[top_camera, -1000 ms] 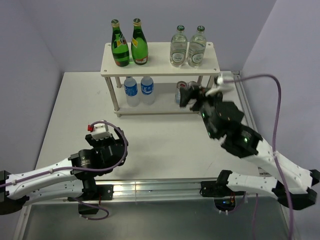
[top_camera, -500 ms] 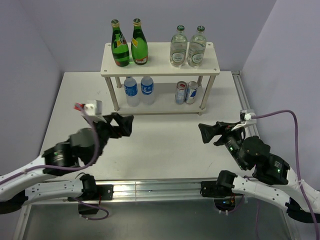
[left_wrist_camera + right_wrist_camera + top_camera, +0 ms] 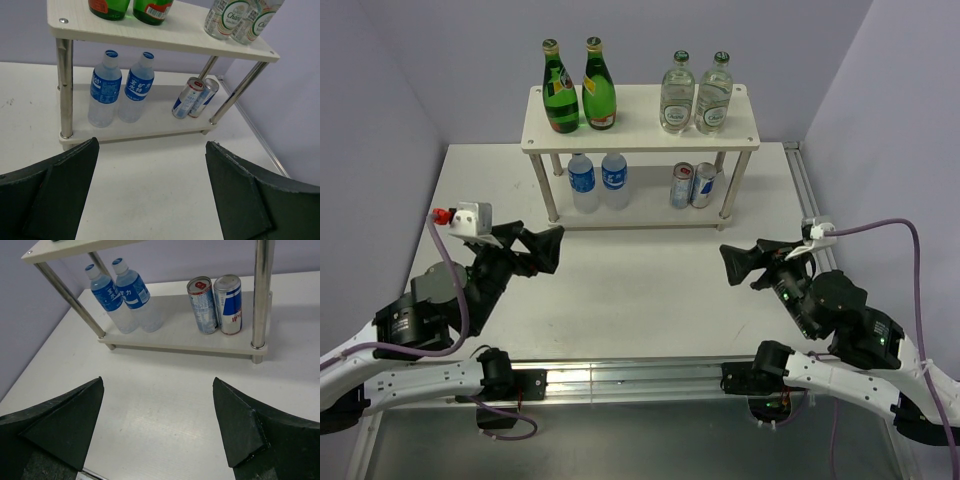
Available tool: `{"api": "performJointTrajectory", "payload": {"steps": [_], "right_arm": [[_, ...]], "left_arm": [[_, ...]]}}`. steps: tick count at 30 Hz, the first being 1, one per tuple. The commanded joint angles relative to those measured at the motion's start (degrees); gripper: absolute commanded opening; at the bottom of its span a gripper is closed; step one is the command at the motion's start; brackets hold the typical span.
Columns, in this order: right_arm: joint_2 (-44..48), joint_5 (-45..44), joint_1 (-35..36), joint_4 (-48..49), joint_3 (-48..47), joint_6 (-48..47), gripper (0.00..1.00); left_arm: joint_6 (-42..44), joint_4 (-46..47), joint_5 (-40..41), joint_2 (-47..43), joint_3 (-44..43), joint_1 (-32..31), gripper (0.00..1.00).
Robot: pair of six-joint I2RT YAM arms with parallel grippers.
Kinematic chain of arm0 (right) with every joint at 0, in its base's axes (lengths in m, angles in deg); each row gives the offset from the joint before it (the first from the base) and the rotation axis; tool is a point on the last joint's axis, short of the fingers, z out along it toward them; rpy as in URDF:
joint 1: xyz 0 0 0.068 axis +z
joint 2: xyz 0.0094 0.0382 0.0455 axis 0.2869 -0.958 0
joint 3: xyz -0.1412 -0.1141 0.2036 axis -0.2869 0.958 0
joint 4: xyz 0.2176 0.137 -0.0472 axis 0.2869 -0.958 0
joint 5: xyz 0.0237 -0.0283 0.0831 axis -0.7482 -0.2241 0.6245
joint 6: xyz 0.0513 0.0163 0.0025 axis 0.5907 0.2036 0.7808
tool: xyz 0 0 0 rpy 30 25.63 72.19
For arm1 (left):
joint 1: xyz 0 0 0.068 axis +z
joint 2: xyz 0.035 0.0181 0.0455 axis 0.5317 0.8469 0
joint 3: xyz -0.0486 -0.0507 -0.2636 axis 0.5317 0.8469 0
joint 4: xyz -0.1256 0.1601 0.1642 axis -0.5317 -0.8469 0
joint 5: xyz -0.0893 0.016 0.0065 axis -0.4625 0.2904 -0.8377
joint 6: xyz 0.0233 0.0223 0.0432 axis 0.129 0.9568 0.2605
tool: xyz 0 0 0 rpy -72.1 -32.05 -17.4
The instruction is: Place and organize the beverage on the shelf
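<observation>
A white table (image 3: 640, 290) fills the floor between lilac walls. The shelf (image 3: 638, 125) stands at its far edge. The left gripper (image 3: 542, 250) and right gripper (image 3: 738, 265) hover over the near half, well apart, both spread wide and holding nothing. Two green bottles (image 3: 560, 95) and two clear bottles (image 3: 678, 98) stand paired on the top board. Two water bottles (image 3: 583, 182) and two cans (image 3: 682, 187) stand on the lower one. No drink shows off the shelf, so the task looks done, or nearly. At most a little straightening is left.
</observation>
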Motion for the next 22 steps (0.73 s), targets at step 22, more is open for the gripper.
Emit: {"api": "performJointTrajectory", "payload": {"steps": [22], "right_arm": [[-1.1, -1.8, 0.3, 4.6, -1.2, -2.6, 0.96]], "left_arm": [[0.8, -1.0, 3.2, -1.3, -0.4, -0.8, 0.94]]}}
